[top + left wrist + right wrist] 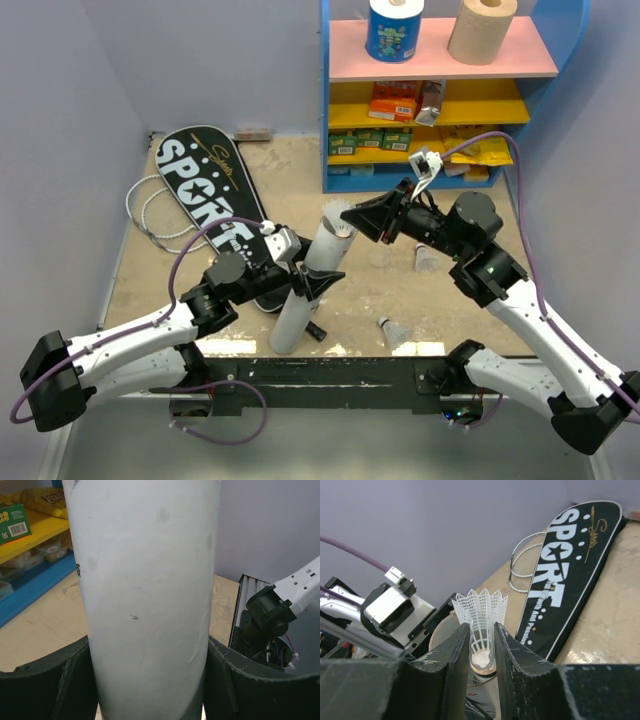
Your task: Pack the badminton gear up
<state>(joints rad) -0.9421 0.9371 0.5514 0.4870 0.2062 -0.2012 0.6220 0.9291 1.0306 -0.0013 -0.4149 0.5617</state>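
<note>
Lilac walls (80, 100), scuffed beige table (370, 270), blue shelf unit (325, 100) — pink shelf (440, 66), yellow shelf (500, 106).

Tube (326, 252) just right of cover (205, 190), rackets (148, 213) left.

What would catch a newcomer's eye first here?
The left hand clamps the long white tube, which stands tilted mid-table. The right hand pinches a small white shuttlecock close to the tube's open top. At far left lies the black racket-shaped cover lettered SPORT, with white-strung rackets poking out beside it.
</note>
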